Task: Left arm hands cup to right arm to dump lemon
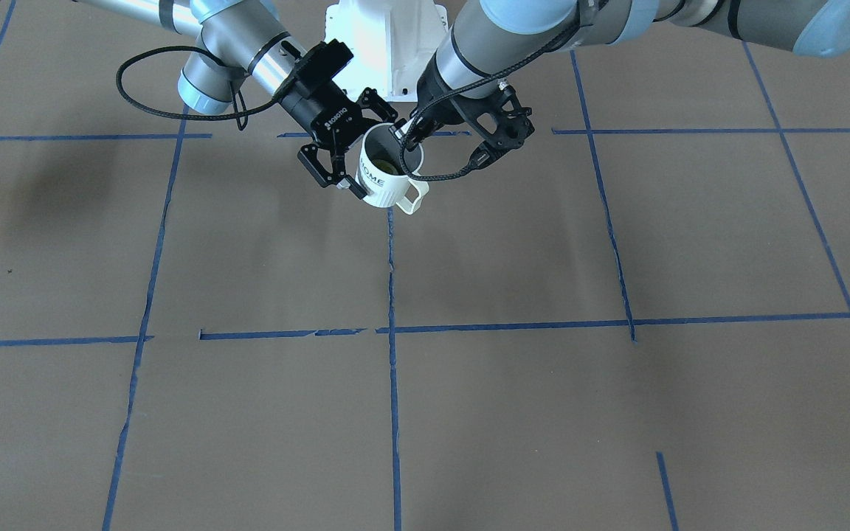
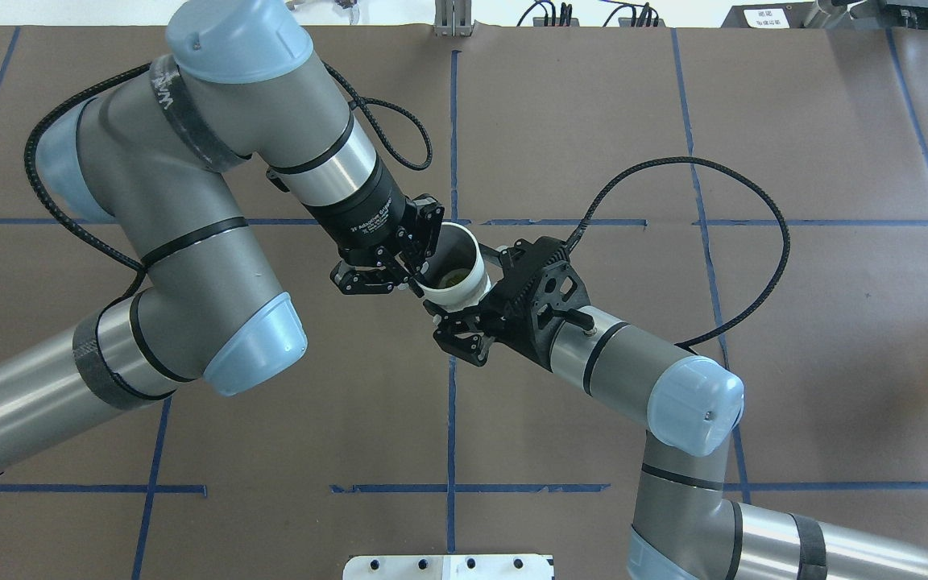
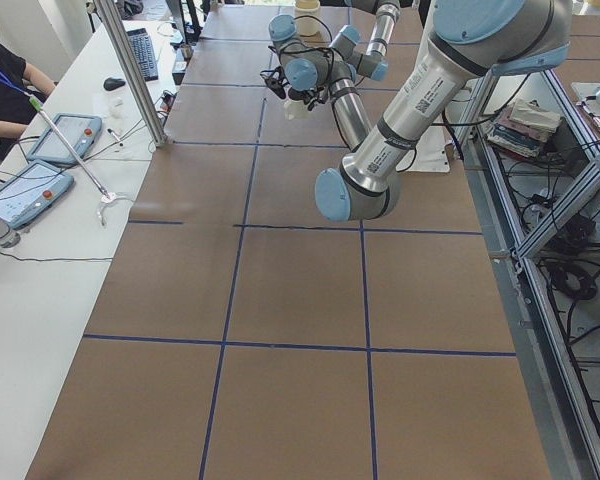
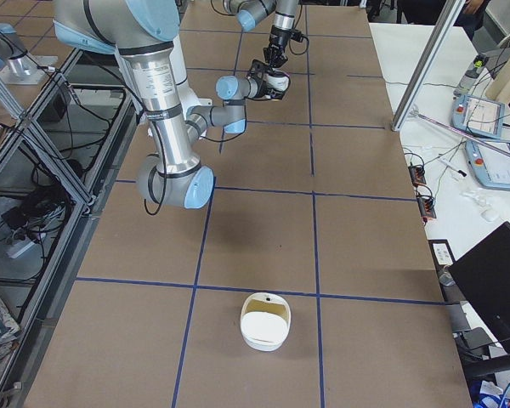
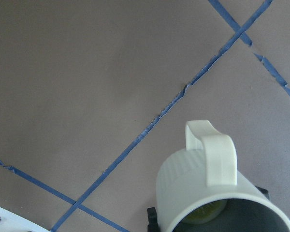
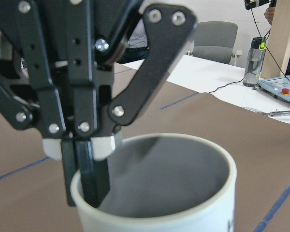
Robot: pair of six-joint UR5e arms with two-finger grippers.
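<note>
The off-white cup (image 1: 387, 188) with "HOME" lettering hangs above the table near the robot base, handle toward the operators' side. The yellow-green lemon (image 1: 384, 164) lies inside it and also shows in the overhead view (image 2: 454, 278). My left gripper (image 1: 399, 133), the open-frame one, is shut on the cup's rim (image 6: 154, 223), one finger inside. My right gripper (image 1: 372, 151), marked ROBOTIQ, has its fingers on either side of the cup's body (image 2: 464, 292). I cannot tell whether they are clamped on it.
The white robot base (image 1: 388, 44) stands just behind the cup. A white bowl-like container (image 4: 264, 323) sits on the table toward the robot's right end. Blue tape lines cross the brown tabletop. Tablets and a person are at the side bench (image 3: 30, 190).
</note>
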